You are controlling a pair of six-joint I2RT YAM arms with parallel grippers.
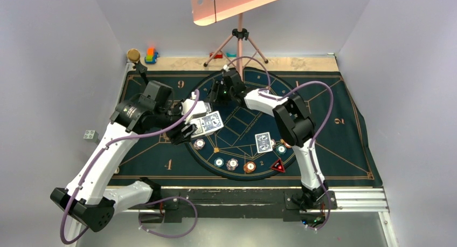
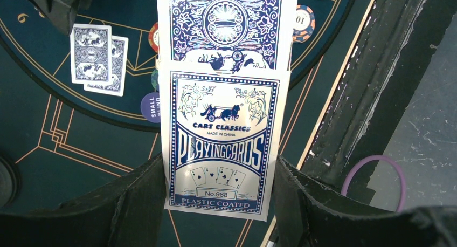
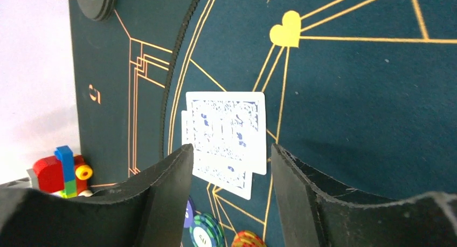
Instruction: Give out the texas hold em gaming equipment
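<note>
Dealing cards round the mat [image 1: 345, 150], going by the layout.

- Clenching the pack of cards [image 2: 221, 150] in the left gripper [image 2: 218, 171], fingers pressing both long sides of the box. Carrying a stack of cards that pokes out past the box's far end.
- Hanging the pack above the left half of the mat's circle, back side up and roughly level.
- Holding nothing in the right gripper [image 3: 232, 150]. Spreading its jaws and hovering low over a pair of cards [image 3: 226, 134] lying face down and overlapped near the far edge of the circle.
- Noting a second pair [image 1: 263, 142] face down toward the near right of the circle.
- Noting striped chips [image 1: 232, 163] curving along the circle's near edge, a red-black triangle [image 1: 278, 166] at their right end, and a dark-blue disc [image 2: 151, 107] peeking out beside the pack.

Next move, probably: lifting the empty gripper clear of the dealt pair and bringing it to the pack to pinch the top protruding card. Calling for a light grip on that thin edge alone, without dragging the box out of the other gripper.

Looking at the cards: blue ornate backs inside white borders. Showing a glossy box face that catches glare, so likely proving slick and quick to slide.
</note>
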